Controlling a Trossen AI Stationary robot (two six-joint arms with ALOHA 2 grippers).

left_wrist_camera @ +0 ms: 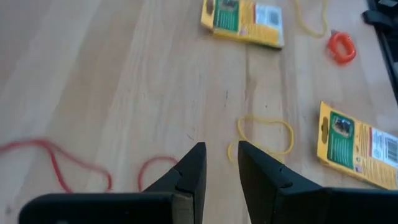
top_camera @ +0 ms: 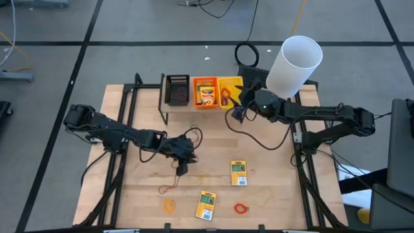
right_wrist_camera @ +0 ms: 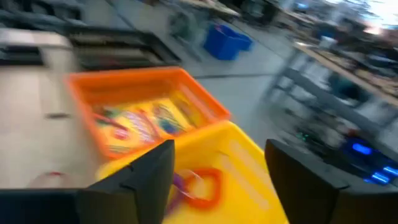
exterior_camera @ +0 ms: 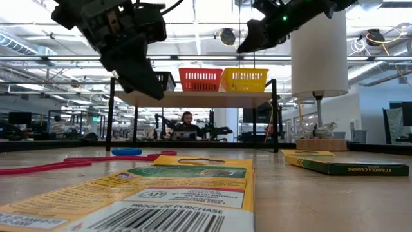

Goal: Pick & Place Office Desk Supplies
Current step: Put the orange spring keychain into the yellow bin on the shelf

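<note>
We see the right gripper [right_wrist_camera: 214,168] spread wide over the yellow bin [right_wrist_camera: 249,165] (an orange rubber band [right_wrist_camera: 202,186] lies inside). The left gripper [left_wrist_camera: 219,163] hangs over the table [left_wrist_camera: 124,93], fingers narrowly apart and empty.

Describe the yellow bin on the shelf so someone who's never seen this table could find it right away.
Look to the table's far edge, where a raised shelf carries three small bins in a row. The yellow bin is the end one nearest the big white cylinder, beside the orange bin. It holds rubber-band loops, and the right gripper hovers by it.
</note>
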